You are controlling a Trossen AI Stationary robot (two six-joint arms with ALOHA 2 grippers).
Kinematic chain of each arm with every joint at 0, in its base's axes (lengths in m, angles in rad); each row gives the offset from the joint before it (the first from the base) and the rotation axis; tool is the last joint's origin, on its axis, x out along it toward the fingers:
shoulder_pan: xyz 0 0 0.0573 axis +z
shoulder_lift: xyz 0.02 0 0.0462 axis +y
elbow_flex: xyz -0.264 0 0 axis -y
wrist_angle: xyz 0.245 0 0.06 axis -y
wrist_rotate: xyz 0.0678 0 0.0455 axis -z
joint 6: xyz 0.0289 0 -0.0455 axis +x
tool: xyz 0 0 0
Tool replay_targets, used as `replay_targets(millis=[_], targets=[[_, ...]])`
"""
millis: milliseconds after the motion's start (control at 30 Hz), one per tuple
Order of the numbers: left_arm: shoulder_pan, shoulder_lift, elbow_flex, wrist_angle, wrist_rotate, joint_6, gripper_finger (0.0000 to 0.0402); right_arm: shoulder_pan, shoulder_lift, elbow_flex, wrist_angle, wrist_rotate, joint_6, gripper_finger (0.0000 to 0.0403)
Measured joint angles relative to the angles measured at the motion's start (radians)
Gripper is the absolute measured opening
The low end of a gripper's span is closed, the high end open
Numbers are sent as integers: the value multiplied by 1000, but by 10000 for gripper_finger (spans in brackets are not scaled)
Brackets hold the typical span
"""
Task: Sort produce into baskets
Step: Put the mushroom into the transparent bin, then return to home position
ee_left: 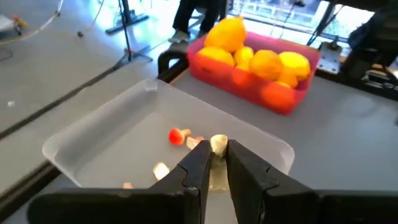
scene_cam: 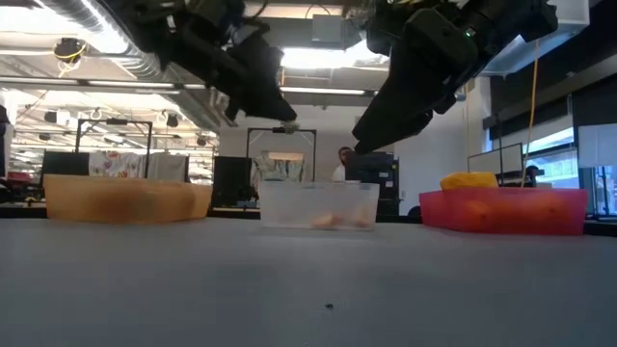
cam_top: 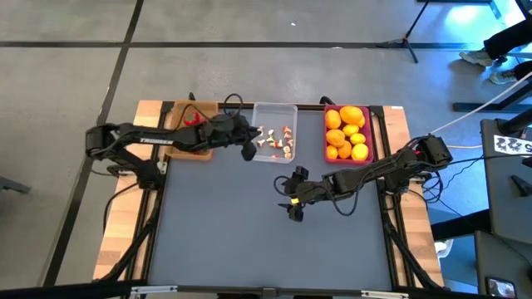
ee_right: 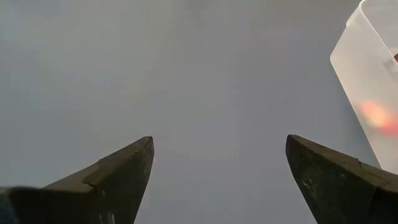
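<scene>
At the table's far edge, on the left, the tan-brown basket [cam_top: 189, 127] is seen with a red piece inside, partly covered by the left arm. The left gripper [ee_left: 216, 163] is held over the near left corner of the clear basket [cam_top: 274, 142], its fingers drawn almost together with only a narrow slot between them; a small pale mushroom piece [ee_left: 218, 144] shows at their tips, though it cannot be told whether it is clamped or merely lying beneath. More mushroom bits [cam_top: 278, 141] are scattered in the clear basket. Nearer the front, the right gripper [cam_top: 292, 198] is held above the bare grey table [cam_top: 249, 241], its fingers spread wide with nothing between them. On the right, the pink basket [cam_top: 347, 133] is heaped with yellow and orange fruits [cam_top: 347, 126].
</scene>
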Motion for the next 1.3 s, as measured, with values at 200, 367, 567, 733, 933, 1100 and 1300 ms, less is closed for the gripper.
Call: replay_targets(millis=[200, 367, 567, 733, 933, 1100, 1300], targets=[[28, 54, -1, 32, 11, -65, 91, 0, 0, 0, -11, -2, -2, 360], [16, 39, -1, 18, 25, -87, 168, 0, 0, 0, -5, 0, -2, 360], [-30, -113, -1, -120, 37, -10, 179, 0, -16, 0, -24, 0, 4, 324], [-67, -243, 0, -245, 34, 50, 94, -6, -105, 0, -53, 0, -54, 220], [-110, -337, 0, -302, 45, 140, 6, -44, -248, 2, -184, -48, -149, 77], [-118, -391, -57, -260, 183, 192, 12, -118, -346, -10, -209, -201, -244, 7], [-91, -486, -192, -195, 217, 183, 5, -239, -498, -133, -137, -303, -288, 33]])
